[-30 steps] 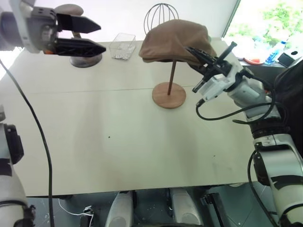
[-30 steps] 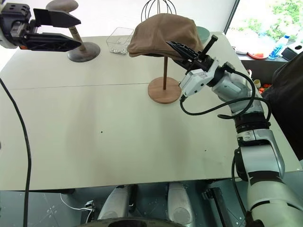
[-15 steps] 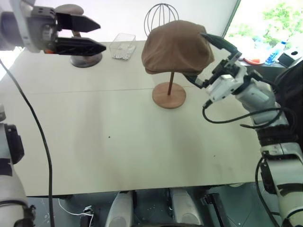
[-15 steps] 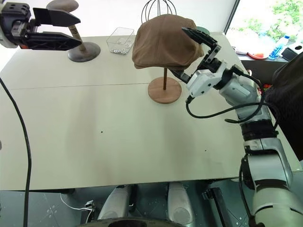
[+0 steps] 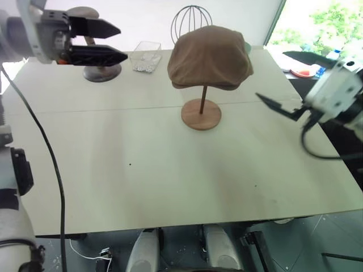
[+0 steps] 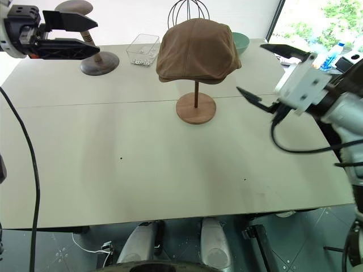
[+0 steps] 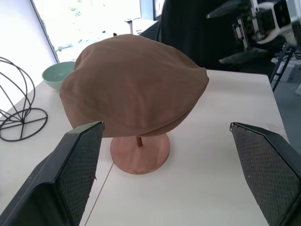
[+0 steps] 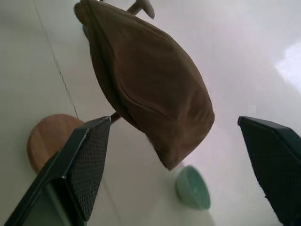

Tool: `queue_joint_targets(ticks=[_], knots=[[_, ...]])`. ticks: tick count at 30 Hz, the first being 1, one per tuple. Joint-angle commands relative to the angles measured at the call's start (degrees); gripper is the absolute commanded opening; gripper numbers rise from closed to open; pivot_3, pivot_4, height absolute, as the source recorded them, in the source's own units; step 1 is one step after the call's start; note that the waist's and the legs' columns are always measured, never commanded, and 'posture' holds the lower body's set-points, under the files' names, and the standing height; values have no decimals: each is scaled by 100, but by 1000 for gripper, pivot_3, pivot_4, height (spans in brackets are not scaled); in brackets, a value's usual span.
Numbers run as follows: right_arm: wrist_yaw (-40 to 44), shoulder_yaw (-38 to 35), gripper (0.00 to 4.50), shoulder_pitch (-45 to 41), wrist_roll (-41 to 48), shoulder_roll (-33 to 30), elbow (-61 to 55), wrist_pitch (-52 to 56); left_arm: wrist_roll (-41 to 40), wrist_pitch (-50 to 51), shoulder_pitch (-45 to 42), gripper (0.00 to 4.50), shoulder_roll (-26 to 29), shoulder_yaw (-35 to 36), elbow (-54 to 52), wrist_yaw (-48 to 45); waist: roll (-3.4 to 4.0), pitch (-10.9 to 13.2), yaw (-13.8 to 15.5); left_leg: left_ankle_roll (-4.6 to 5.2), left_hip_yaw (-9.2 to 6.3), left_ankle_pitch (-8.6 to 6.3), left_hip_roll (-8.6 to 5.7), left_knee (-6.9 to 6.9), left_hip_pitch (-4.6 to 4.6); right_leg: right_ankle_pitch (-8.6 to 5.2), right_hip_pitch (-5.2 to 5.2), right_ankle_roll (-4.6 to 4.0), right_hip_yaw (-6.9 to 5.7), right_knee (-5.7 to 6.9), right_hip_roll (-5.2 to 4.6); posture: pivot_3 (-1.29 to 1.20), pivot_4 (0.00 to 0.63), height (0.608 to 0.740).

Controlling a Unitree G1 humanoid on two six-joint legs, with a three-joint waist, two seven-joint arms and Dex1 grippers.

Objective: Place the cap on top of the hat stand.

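My right gripper (image 6: 265, 72) is off to the right of the table (image 6: 142, 170), its two black fingers spread wide with nothing between them. It stands well apart from the cap (image 6: 197, 50), on the side nearest the table's right edge. My left gripper (image 5: 110, 42) is raised over the far left part of the table, fingers likewise splayed and empty, pointing across toward the middle.

The cap sits on top of the hat stand (image 5: 202, 113). It drapes over the top disc and hides it entirely, so only the thin rod and the round base show beneath the brim. From my left wrist the cap (image 7: 134, 84) looks settled and fairly level, with the brim hanging a little lower at the front; whether it is centred on the disc I cannot tell, as the disc is covered.

Behind the cap stands a black wire head-shaped frame (image 5: 191, 17). A small green bowl (image 6: 240, 41) lies just beyond the cap's right side. Toward the far left of the table are a clear plastic box (image 5: 147, 55) and a darker wooden stand (image 5: 102, 71) with a domed top, partly behind my left gripper.
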Motion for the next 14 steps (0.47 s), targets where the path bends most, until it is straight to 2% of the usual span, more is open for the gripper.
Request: queue_joint_targets(ticks=[1,3,4,6,9,14], knots=[[1148,-467,4420,-681,1493,-553,512,1710,-5,-167,-81,4500,48,249,-8,33,0,0,6,0,-1,0,0,1,0,0,1,0,0,0,0,0,150,740],[1587,-208,4420,-1517,1749,-806,1307,2742,5,-215,-43,4500,83,278,20,39,0,0,5,0,2,0,0,4,0,0,3,0,0,-3,-1,0,150,740],[1936,-93,4420,-1915,1670,-826,1711,2753,8,-228,-28,4500,116,295,34,37,0,0,4,1,3,0,0,3,0,0,3,0,1,-4,-2,0,150,740],[2427,494,4420,-2816,1428,-959,2494,3715,-4,-229,23,4500,196,364,24,47,2,1,-4,1,3,-1,1,1,0,-1,2,-1,0,-8,-1,0,150,740],[2901,961,4420,-3498,787,-818,3210,3584,-41,-166,91,4500,249,472,-74,130,1,1,-8,2,9,-2,7,-8,0,-1,-4,-2,2,-16,4,0,150,740],[3813,1229,4420,-3843,387,-643,3693,3485,-207,72,328,4500,427,637,-497,197,4,3,-10,2,13,-2,7,-9,-11,0,-14,1,5,-18,4,0,150,740]])
